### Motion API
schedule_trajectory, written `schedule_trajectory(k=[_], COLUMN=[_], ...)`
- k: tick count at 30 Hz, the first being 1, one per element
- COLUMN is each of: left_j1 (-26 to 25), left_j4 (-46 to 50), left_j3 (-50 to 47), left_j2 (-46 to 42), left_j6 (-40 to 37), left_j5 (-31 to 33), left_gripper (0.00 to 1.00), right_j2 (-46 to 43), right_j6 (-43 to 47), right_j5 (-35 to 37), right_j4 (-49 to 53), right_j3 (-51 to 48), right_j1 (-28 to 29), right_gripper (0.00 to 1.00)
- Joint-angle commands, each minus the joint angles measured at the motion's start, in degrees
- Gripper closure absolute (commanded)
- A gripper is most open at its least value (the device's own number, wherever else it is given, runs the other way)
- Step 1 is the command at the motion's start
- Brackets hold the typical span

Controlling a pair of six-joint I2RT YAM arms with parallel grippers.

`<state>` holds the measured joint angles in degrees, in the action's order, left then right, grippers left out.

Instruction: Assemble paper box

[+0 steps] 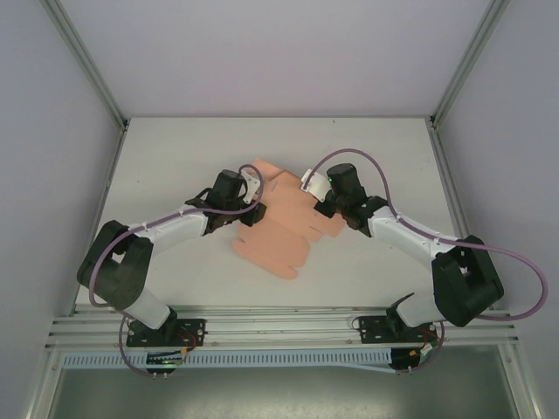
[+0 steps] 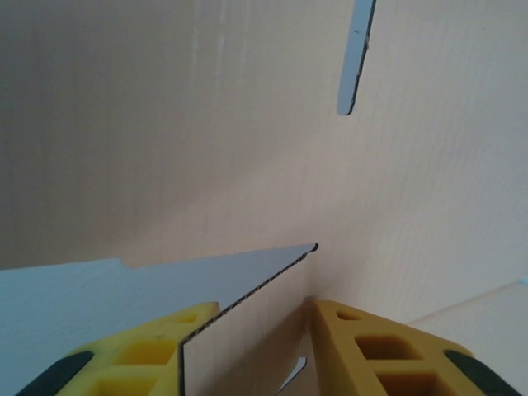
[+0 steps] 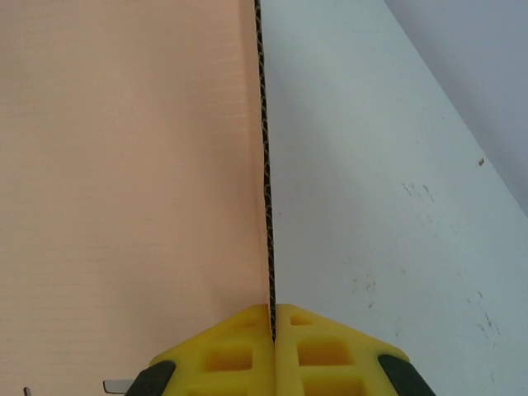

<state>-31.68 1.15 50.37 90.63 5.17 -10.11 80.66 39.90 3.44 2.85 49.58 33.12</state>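
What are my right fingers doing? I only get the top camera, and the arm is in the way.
Observer: In the right wrist view, the right fingers are pinched shut on the thin edge of the paper box.
Operator: And the left ones?
Observer: The left fingers stand apart, with a raised flap of the card between them.
Operator: Is there a hole for a tab?
Observer: Yes, the left wrist view shows a narrow slot cut in the card beyond that flap.
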Motion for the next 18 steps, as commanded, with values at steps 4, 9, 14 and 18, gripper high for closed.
schedule_trajectory(k=[4,9,14,18], left_j1=[-0.66,-1.08,-2.54,-3.32], left_j4=[0.74,0.35,3.16,2.8], left_j3=[1.78,2.35,4.13,4.83], left_j2=[-1.74,-0.74,-0.46,0.95], left_j6=[0.22,1.68,1.03,1.33], left_j5=[-1.54,-3.8,-1.14,-3.14], left_gripper=[0.73,0.77,0.69,0.72], right_j2=[-0.07,0.69,1.49,1.87], right_j6=[-1.18,-1.23,-1.75,-1.76], right_j5=[0.06,0.66,0.79,1.68], right_j4=[0.41,0.78,1.0,0.5], right_j3=[1.25,1.75,2.47,2.87], right_j1=[0.93,1.04,1.66,2.7], right_gripper=[1.0,1.0,1.0,1.0])
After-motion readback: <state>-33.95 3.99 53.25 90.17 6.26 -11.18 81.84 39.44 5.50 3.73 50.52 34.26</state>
